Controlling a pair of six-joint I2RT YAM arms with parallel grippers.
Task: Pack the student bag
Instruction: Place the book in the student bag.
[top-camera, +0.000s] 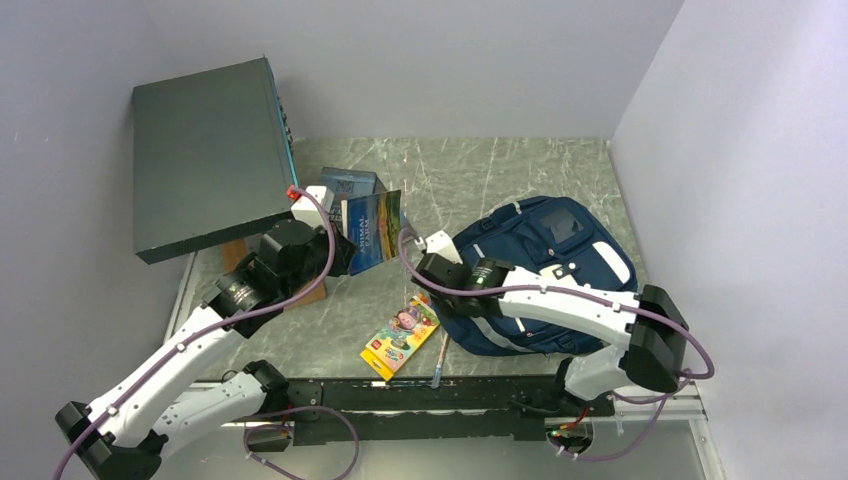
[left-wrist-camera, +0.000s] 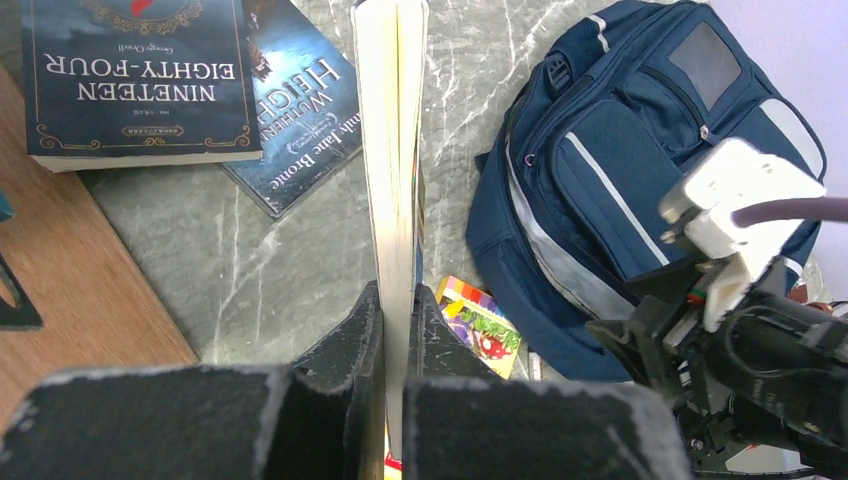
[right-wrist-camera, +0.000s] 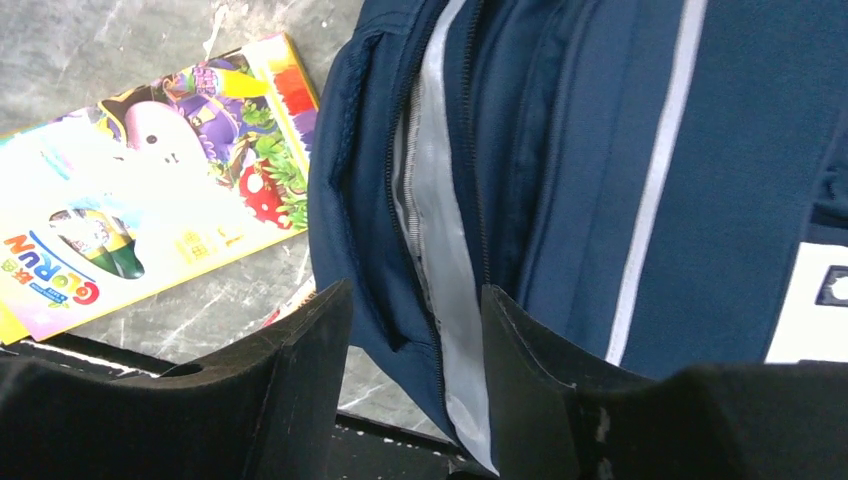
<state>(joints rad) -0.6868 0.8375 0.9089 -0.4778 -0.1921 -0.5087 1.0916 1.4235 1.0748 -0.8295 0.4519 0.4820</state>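
The student bag (top-camera: 560, 240) lies flat on the marble table at centre right, navy with pale stripes (left-wrist-camera: 600, 160). My right gripper (top-camera: 432, 280) is at the bag's near-left edge. In the right wrist view its jaws (right-wrist-camera: 415, 290) stand apart astride the open zip edge and grey lining (right-wrist-camera: 440, 230) without pinching them. My left gripper (left-wrist-camera: 398, 290) is shut on a thin picture book (left-wrist-camera: 392, 130), held upright on edge above the table left of the bag (top-camera: 370, 232).
A colourful crayon box (top-camera: 400, 337) and a pen (top-camera: 441, 360) lie near the front edge. Two paperbacks, Nineteen Eighty-Four (left-wrist-camera: 135, 80) and Wuthering Heights (left-wrist-camera: 300, 120), lie at the back. A big dark flat box (top-camera: 205, 150) overhangs the left, above a wooden board (left-wrist-camera: 70, 270).
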